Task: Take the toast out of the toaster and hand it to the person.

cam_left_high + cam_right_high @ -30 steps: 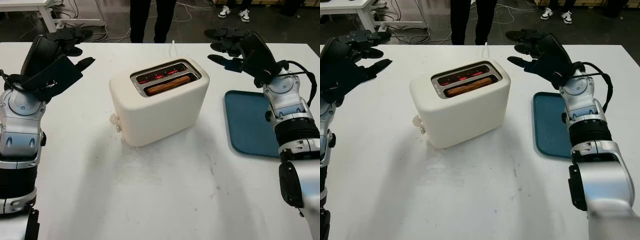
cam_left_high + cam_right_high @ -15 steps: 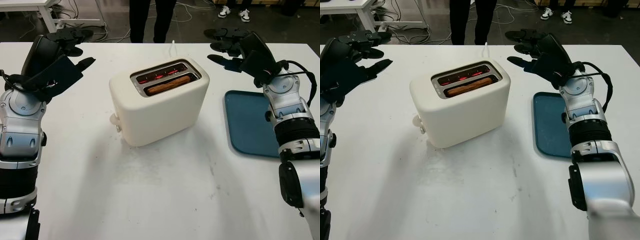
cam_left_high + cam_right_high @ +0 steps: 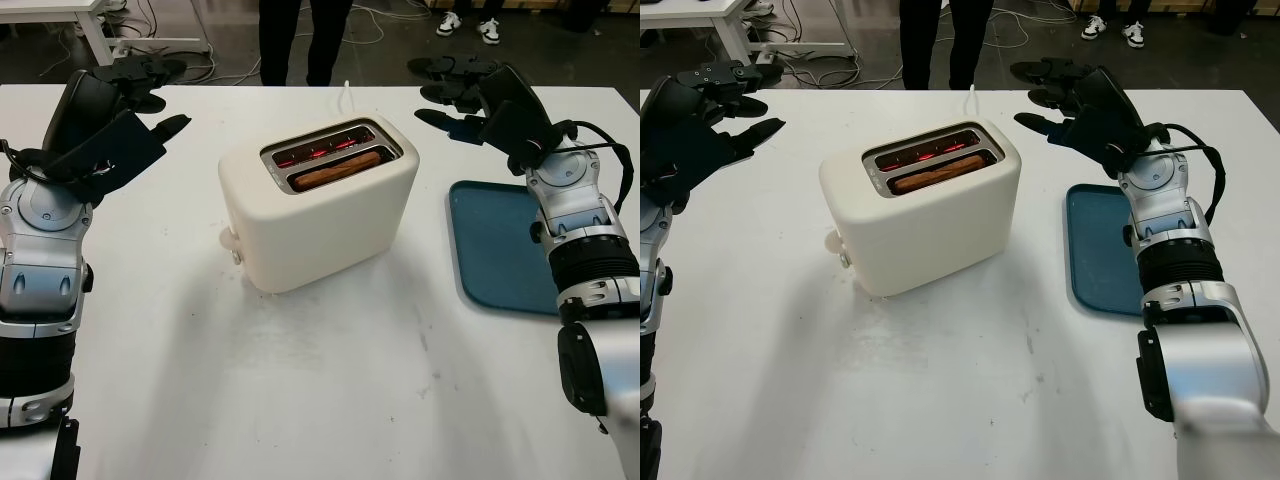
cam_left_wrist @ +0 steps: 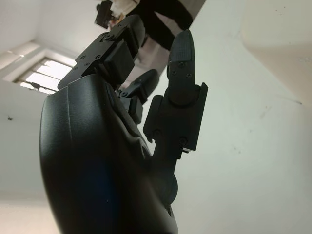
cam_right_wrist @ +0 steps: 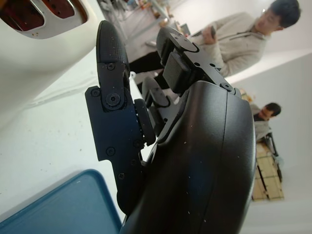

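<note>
The left hand (image 3: 118, 105) hovers released above the white table (image 3: 330, 380), holding nothing, well apart from the cream toaster (image 3: 318, 205) that stands between the 2 hands. In the toaster's nearer slot sits 1 slice of toast (image 3: 337, 170) — browned, its top edge just showing — while the farther slot glows red. The right hand (image 3: 480, 95) is released too, raised just beyond the far end of the teal tray (image 3: 492, 250), and a person (image 3: 292, 40) stands past the table's far edge — dark trousers visible.
</note>
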